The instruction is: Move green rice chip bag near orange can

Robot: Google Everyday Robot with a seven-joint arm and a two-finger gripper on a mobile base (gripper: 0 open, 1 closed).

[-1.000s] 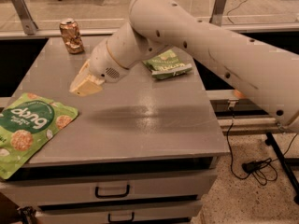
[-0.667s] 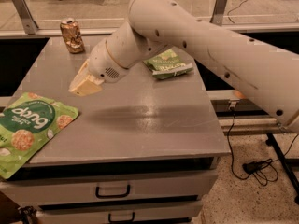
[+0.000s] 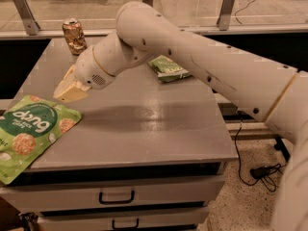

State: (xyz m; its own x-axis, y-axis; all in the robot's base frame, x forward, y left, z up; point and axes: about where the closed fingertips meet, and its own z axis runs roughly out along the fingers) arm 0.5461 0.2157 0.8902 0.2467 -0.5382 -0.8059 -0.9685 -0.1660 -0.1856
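Note:
The green rice chip bag lies flat at the front left corner of the grey table, hanging partly over the edge, its white lettering upright. The orange can stands upright at the table's back left. My gripper hangs above the table's left side, between can and bag, just above and right of the bag's top edge. It points down and left toward the bag and holds nothing.
A smaller dull green bag lies at the back middle, partly behind my arm. The table has drawers below. Cables lie on the floor at the right. A railing runs behind the table.
The gripper has moved slightly left and down toward the green rice chip bag. The bag and the can have not moved.

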